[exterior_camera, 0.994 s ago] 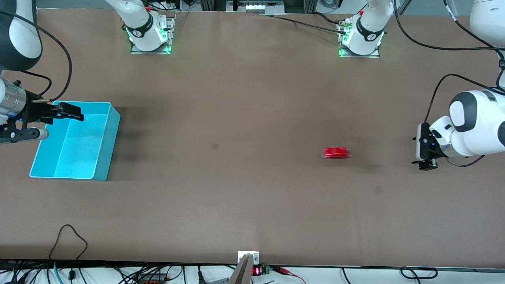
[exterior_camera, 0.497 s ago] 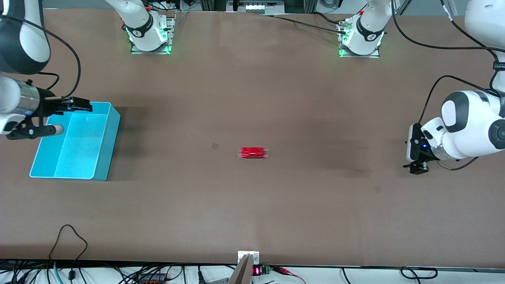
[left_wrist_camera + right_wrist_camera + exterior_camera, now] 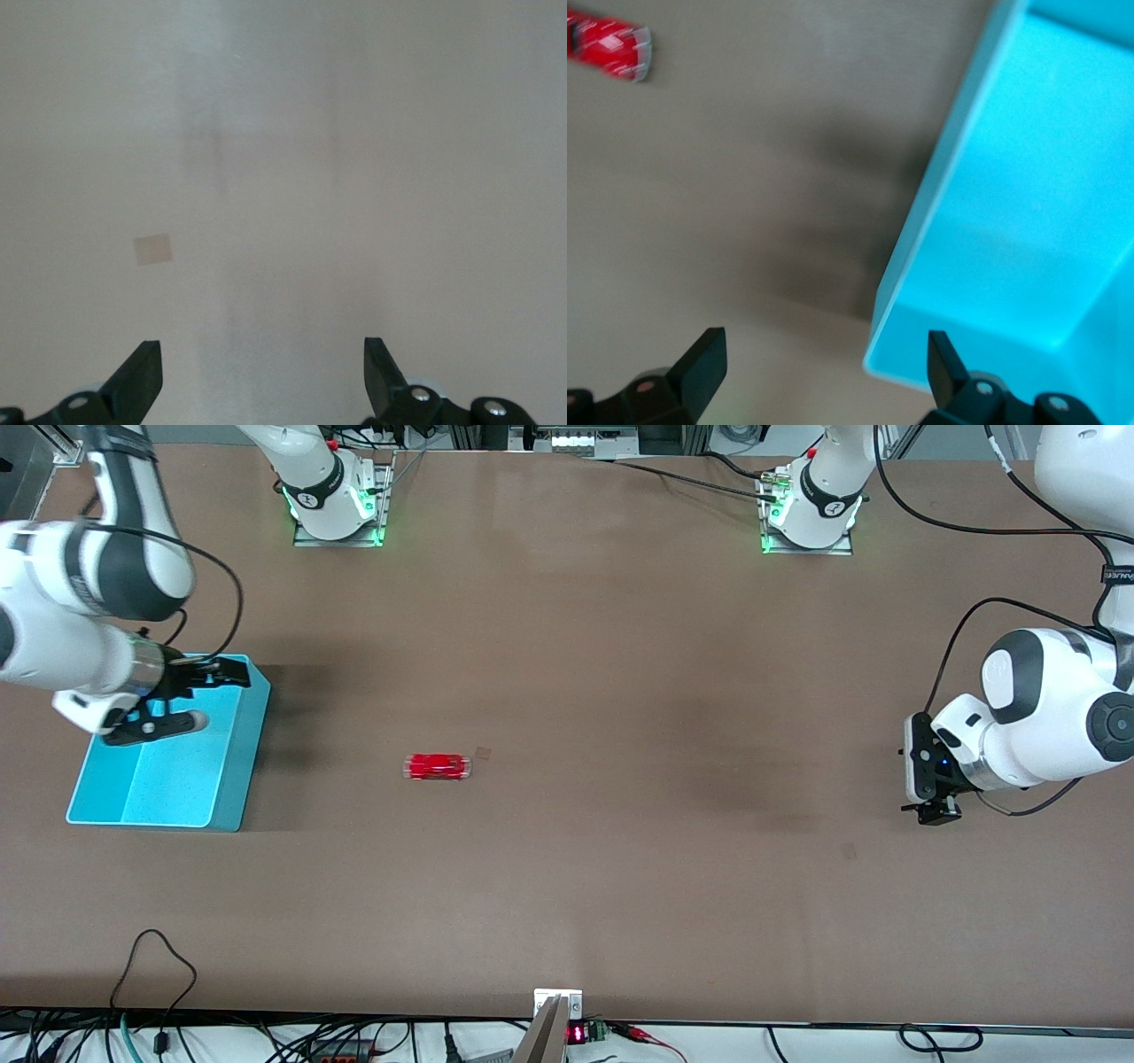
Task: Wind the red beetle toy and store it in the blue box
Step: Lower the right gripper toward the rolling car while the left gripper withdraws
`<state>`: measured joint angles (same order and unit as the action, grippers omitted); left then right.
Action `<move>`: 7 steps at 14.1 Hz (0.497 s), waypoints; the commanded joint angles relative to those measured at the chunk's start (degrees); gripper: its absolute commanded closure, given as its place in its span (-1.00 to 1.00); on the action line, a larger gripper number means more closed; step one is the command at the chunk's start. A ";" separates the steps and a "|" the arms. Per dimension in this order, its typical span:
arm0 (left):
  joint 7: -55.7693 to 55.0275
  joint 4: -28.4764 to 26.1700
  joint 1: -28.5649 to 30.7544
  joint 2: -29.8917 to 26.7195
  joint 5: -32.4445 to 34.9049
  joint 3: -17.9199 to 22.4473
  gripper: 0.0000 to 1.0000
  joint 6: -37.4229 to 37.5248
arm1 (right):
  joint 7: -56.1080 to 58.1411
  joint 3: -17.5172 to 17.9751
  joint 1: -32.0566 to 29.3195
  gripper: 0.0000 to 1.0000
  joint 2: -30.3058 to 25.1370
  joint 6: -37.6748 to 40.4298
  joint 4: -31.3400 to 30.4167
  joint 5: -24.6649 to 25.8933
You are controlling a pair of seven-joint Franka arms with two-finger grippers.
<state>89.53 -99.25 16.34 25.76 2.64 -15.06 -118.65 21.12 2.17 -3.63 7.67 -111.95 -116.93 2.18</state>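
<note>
The red beetle toy (image 3: 436, 766) stands on the bare table, apart from both grippers, a short way from the blue box (image 3: 237, 779) toward the left arm's end. It also shows in the right wrist view as the toy (image 3: 611, 46). My right gripper (image 3: 232, 677) hangs open over a corner of the box (image 3: 1028, 221), with nothing between its fingers. Near the left arm's end of the table, my left gripper (image 3: 928, 812) is open and empty above bare table; its fingertips (image 3: 142, 376) frame only the tabletop.
Two small tan square marks lie on the brown table, one (image 3: 483, 753) just beside the toy and one (image 3: 849, 852) near the left gripper, also seen as a tan mark (image 3: 152, 250). Cables run along the table's front edge (image 3: 159, 948).
The toy has rolled across the table from the left arm's end toward the box. The right gripper has swung over the box toward its corner nearest the toy. The left gripper has shifted slightly.
</note>
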 commanded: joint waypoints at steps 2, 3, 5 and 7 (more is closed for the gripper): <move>-15.22 6.94 -3.51 -0.10 1.05 0.21 -1.00 7.97 | 23.46 0.11 -0.50 -1.00 -2.06 -11.52 -7.95 2.99; -18.56 8.36 -3.77 -0.01 1.05 0.12 -1.00 9.21 | 29.01 0.20 -0.50 -1.00 -1.09 -13.45 -7.96 3.96; -23.50 9.95 -4.04 -0.01 1.05 0.12 -1.00 10.10 | 38.69 0.72 -0.59 -1.00 1.37 -16.97 -7.96 4.23; -28.42 10.48 -4.30 -0.10 0.97 0.12 -1.00 10.10 | 46.27 3.70 -0.76 -1.00 4.53 -21.19 -7.70 4.23</move>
<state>65.78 -90.32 12.39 25.50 2.64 -15.07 -110.05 60.83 3.01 -3.76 9.56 -129.51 -124.68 5.67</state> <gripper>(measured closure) 0.000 0.000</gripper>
